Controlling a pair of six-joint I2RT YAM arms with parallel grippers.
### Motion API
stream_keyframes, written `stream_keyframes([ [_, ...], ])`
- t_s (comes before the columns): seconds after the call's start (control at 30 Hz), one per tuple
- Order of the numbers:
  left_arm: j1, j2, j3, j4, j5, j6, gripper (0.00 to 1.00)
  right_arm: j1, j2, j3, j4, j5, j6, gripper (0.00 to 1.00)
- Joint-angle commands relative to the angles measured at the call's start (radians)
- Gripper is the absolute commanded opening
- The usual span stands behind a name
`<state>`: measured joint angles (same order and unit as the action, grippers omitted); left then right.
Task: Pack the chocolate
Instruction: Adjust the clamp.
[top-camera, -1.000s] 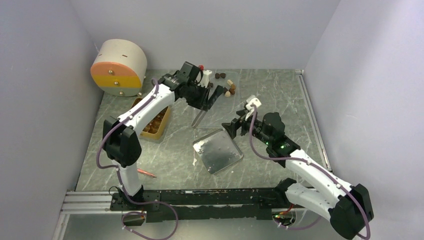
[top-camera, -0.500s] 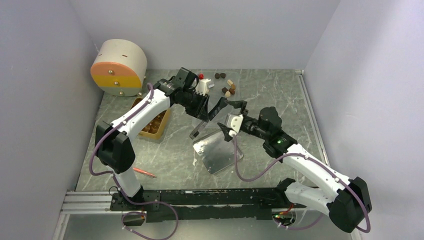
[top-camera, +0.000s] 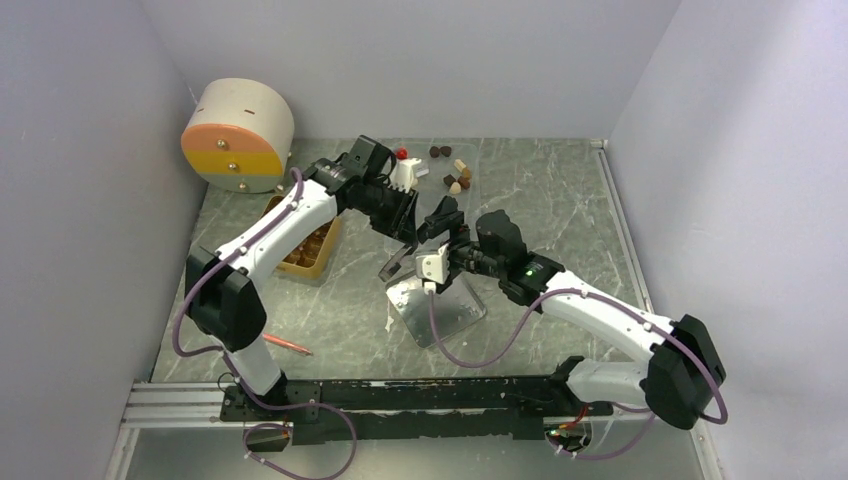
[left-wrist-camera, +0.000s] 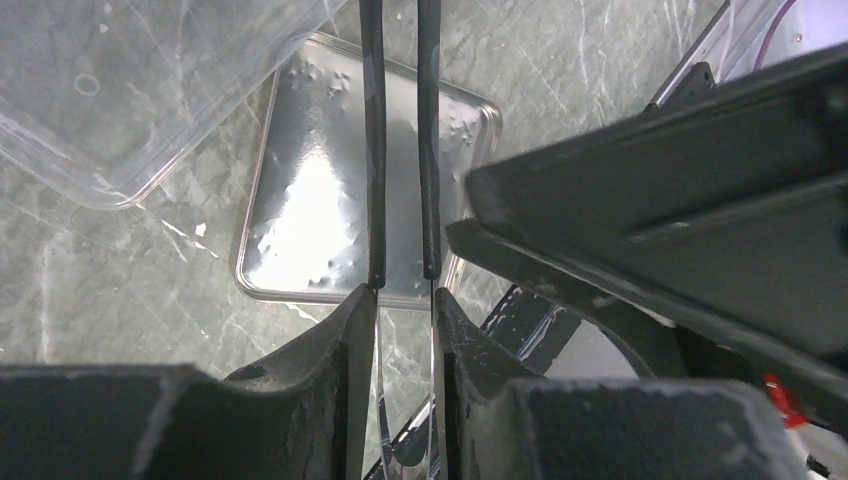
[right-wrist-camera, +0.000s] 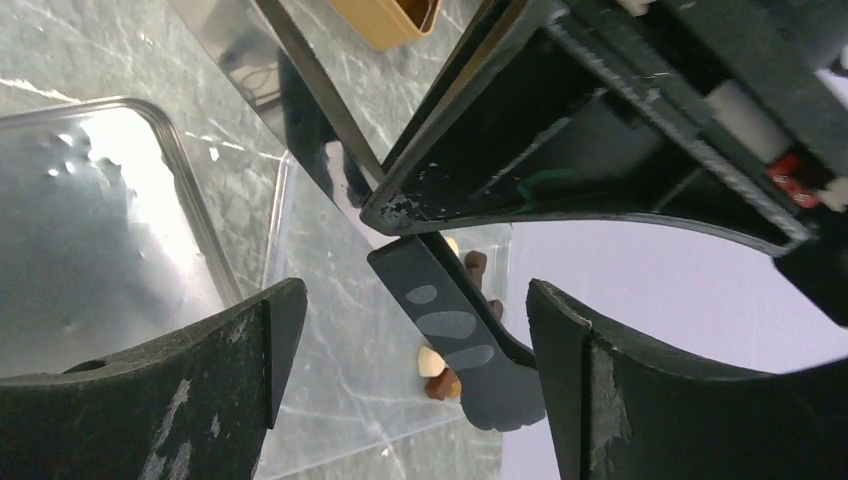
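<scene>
— Grey-green marble table, pale walls all round. What are the fingers doing?

— The left gripper (left-wrist-camera: 403, 300) is pinched on a pair of thin black tongs (left-wrist-camera: 373, 150), which hang above the metal tray (left-wrist-camera: 300, 200). The right gripper (right-wrist-camera: 415, 310) has its jaws spread wide and holds nothing. It sits just beside the left one, with the black end of the tongs showing between its jaws.

— And the chocolate?

— Loose chocolate (top-camera: 458, 178) lies near the table's far edge, on a clear plastic lid (left-wrist-camera: 120, 90), beyond both grippers. The tray is mid-table.

— Further out?

— A golden-tan box (top-camera: 318, 255) with brown pieces inside sits toward the left edge. A red-orange pen (top-camera: 287, 346) lies near the near-left corner, and a round pink-and-yellow drum (top-camera: 237, 135) stands at the far-left corner.
</scene>
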<state>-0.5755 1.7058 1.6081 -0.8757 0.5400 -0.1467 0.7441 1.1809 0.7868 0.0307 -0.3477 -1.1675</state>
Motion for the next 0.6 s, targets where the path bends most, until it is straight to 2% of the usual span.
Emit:
stream_keyframes([
  [0.0, -0.007, -0.059, 0.018, -0.005, 0.036, 0.002, 0.29, 0.025, 0.045, 0.052, 0.002, 0.061, -0.094, 0.83],
  [0.07, -0.009, -0.065, 0.017, -0.002, 0.039, -0.003, 0.29, 0.030, 0.061, 0.048, 0.028, 0.069, -0.099, 0.77],
  [0.23, -0.011, -0.077, 0.019, 0.003, 0.025, -0.014, 0.28, 0.044, 0.082, 0.009, 0.149, 0.096, -0.103, 0.54],
  [0.33, -0.011, -0.096, 0.018, 0.016, -0.007, -0.025, 0.28, 0.049, 0.081, -0.018, 0.217, 0.111, -0.090, 0.28],
  [0.47, -0.011, -0.126, 0.011, 0.041, -0.034, -0.039, 0.30, 0.049, 0.074, -0.026, 0.263, 0.091, -0.036, 0.00],
  [0.57, -0.011, -0.150, 0.000, 0.047, -0.053, -0.038, 0.37, 0.049, 0.077, -0.021, 0.279, 0.073, 0.006, 0.00],
])
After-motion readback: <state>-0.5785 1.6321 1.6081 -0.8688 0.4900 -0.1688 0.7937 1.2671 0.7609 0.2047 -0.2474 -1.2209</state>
